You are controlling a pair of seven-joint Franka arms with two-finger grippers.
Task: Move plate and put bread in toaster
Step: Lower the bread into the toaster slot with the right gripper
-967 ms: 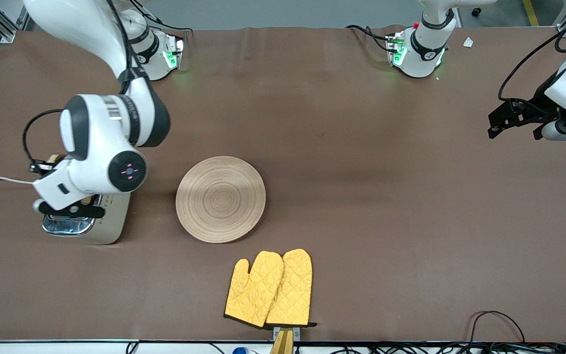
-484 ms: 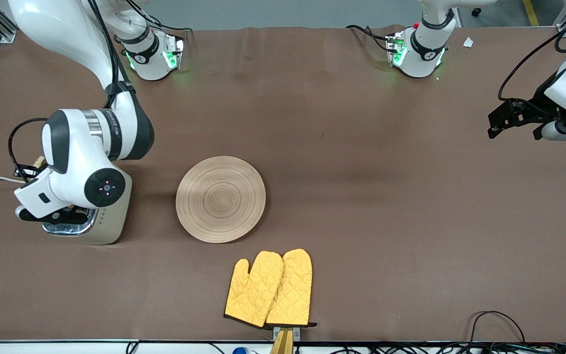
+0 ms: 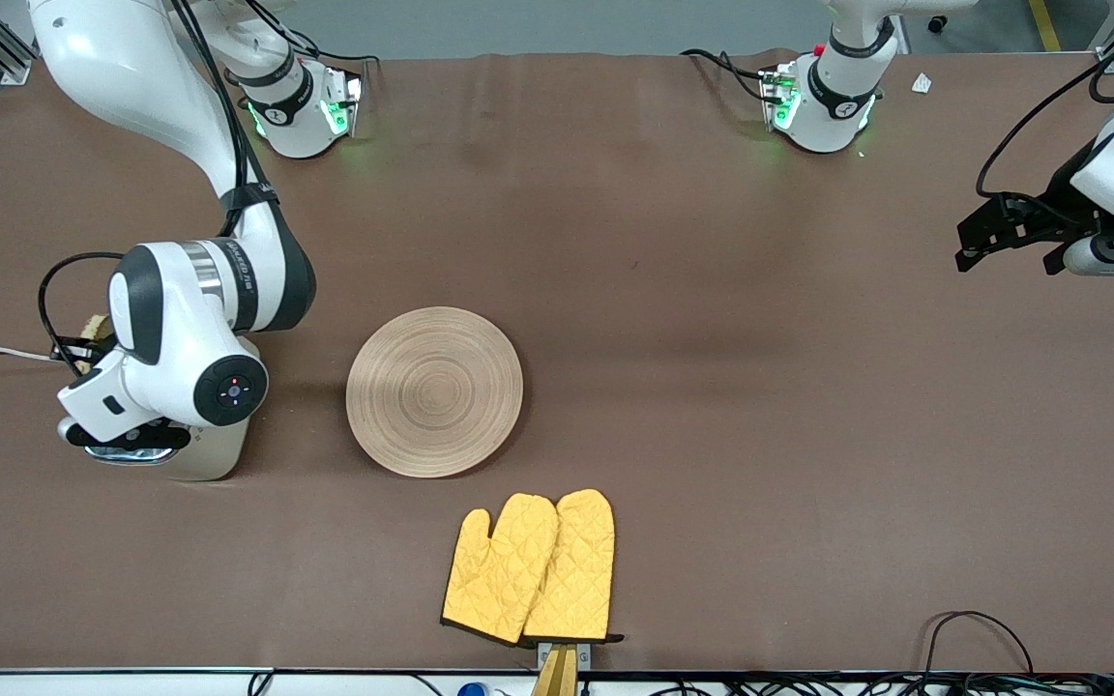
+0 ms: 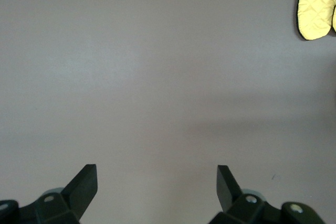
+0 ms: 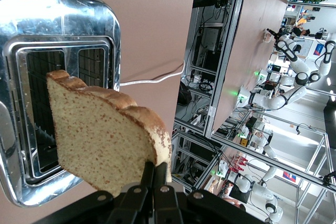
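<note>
step: bread insertion | right hand (image 5: 152, 184) pinches brown speckled wholegrain bread slice (image 5: 105, 137) over chrome-topped cream toaster (image 3: 197, 454) | left hand (image 4: 157, 184) wide, waiting | next: align slice with slot, lower

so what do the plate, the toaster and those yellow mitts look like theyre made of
The plate looks like matte light wood, with concentric ring grooves. The toaster has a mirror-shiny top, probably chromed metal, with reflections on it; its cream side could be painted metal or plastic. The oven mitts look like quilted fabric, with diamond stitching.
</note>
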